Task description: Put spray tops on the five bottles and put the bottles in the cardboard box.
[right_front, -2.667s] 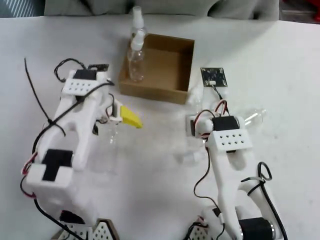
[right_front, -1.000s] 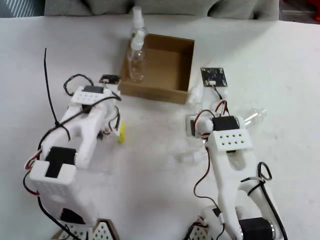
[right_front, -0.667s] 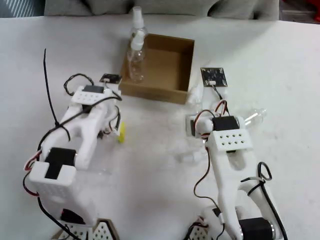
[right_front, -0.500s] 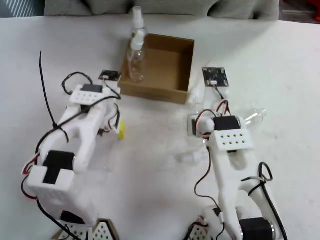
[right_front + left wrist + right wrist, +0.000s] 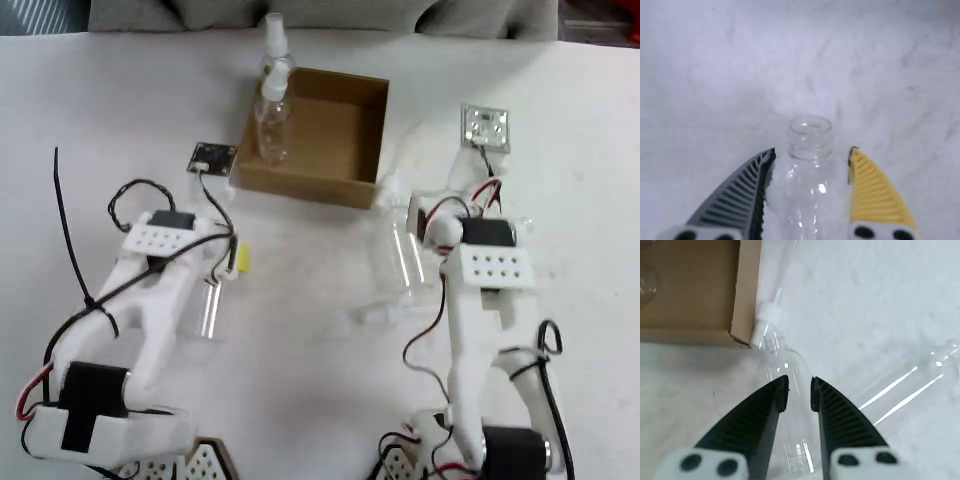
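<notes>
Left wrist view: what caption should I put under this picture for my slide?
The left pincer grips a clear bottle with no spray top yet, on the white table.

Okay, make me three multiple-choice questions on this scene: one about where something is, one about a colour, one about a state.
1. Where is the capped bottle under the right gripper?
A. Standing inside the cardboard box
B. Lying on the table by a corner of the cardboard box
C. In a person's hand

2. What colours are the fingers of the left gripper?
A. One grey, one yellow
B. Both black
C. Both red

3. What state is the held bottle in, between those fingers?
A. Spray top fitted
B. Crushed flat
C. Neck open, no spray top

Answers:
1. B: its white spray top lies on the table next to the box's corner.
2. A: the left wrist view shows a grey finger and a yellow one.
3. C: the neck's round rim is bare.
</notes>
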{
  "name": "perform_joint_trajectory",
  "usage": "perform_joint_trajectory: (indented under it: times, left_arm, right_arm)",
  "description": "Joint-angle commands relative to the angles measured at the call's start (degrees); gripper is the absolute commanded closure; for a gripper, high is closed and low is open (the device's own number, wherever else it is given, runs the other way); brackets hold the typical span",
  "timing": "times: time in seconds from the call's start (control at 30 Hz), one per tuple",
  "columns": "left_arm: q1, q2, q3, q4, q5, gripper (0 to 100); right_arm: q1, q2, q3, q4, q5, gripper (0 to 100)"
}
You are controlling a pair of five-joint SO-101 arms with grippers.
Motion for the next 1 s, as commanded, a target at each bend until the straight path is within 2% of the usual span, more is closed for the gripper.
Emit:
perform_joint_trajectory:
  times: [0.0, 0.3, 0.5, 0.73, 0.97]
  left_arm:
    - [0.6, -3.8, 0.5, -3.4, -0.6, 95]
    - [0.6, -3.8, 0.9, -4.2, -0.6, 95]
    - [0.6, -3.7, 0.5, -4.2, -0.6, 95]
    - [0.7, -3.7, 0.5, -4.7, -0.6, 95]
    - [0.7, -3.7, 0.9, -5.4, -0.6, 95]
  right_arm:
    - [0.2, 8.7, -12.9, 2.9, -2.5, 94.0]
    - [-3.2, 35.5, -37.7, 4.0, -3.0, 93.9]
    - [-3.9, 49.0, -49.2, 4.2, -9.6, 93.8]
    - [-4.7, 57.2, -61.2, 14.9, -10.1, 85.3]
    - [-6.8, 61.8, -66.8, 19.4, -10.2, 84.7]
